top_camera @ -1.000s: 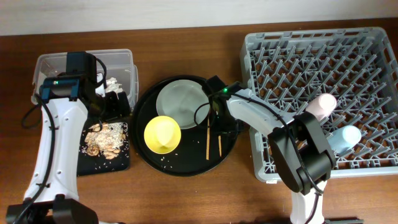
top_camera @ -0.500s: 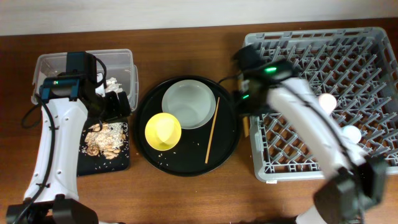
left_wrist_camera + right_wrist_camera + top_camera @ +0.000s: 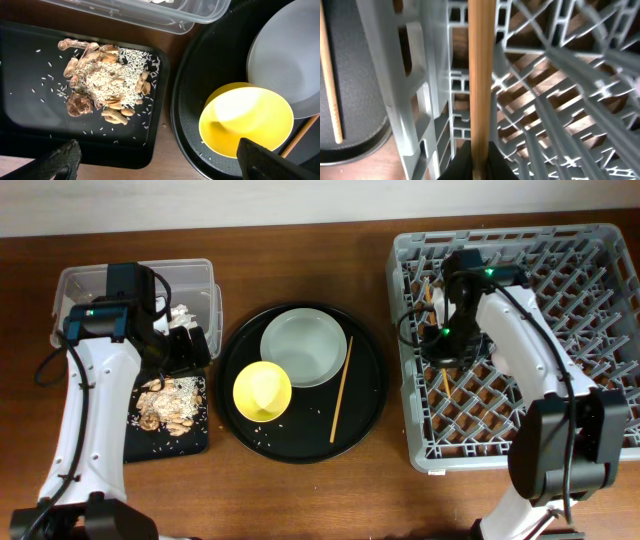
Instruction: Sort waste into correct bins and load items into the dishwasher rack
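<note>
Right jaws clamped on chopstick (image 3: pixel 480 100), low over dishwasher rack (image 3: pixel 580 280). I reckon release here lets stick slip through lattice onto surface (image 3: pixel 300 500). Left jaws apart, empty.

Right fingers (image 3: pixel 461 164) with one chopstick (image 3: pixel 480 75), now over the dishwasher rack (image 3: pixel 560 260) (away from the round tray (image 3: pixel 372 392))

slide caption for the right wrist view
Right hand grips a chopstick over the grey rack; second chopstick lies on the round black tray.

chopsticks (image 3: pixel 340 390) 2 | plate (image 3: pixel 303 348) 1 | bowl (image 3: pixel 262 391) 1 | rack (image 3: pixel 590 270) 1 | bins (image 3: pixel 203 272) 2 | round tray (image 3: pixel 368 405) 1
</note>
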